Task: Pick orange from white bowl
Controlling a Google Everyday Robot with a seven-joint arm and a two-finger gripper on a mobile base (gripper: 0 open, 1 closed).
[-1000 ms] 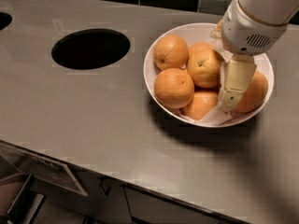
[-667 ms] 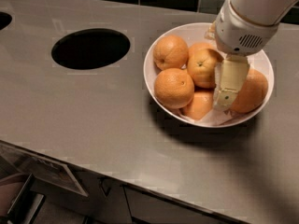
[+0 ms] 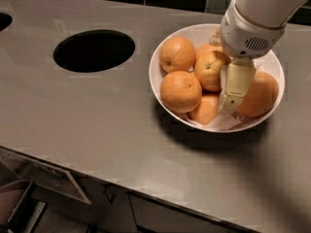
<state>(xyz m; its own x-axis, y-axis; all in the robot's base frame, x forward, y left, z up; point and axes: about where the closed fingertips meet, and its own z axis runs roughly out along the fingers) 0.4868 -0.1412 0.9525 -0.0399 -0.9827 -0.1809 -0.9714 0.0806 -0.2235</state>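
The white bowl [image 3: 194, 33] stands on the counter at the right and holds several oranges. The orange [image 3: 210, 72] with a small dark stem mark lies in the middle of the pile. My gripper [image 3: 224, 76] hangs over the bowl from the upper right. Its cream front finger [image 3: 234, 87] reaches down between this orange and a larger orange [image 3: 260, 95] at the right. A bit of the other finger shows near the bowl's far rim. The gripper looks open and holds nothing. My wrist hides the back right of the bowl.
A black oval hole [image 3: 94, 50] is cut in the grey countertop [image 3: 97, 120] left of the bowl, and part of another hole [image 3: 4, 21] shows at the far left. The counter's front edge runs along the bottom. Dark tiles line the back wall.
My gripper has shifted a little to the left over the bowl, closer against the middle orange. The oranges and bowl have not moved.
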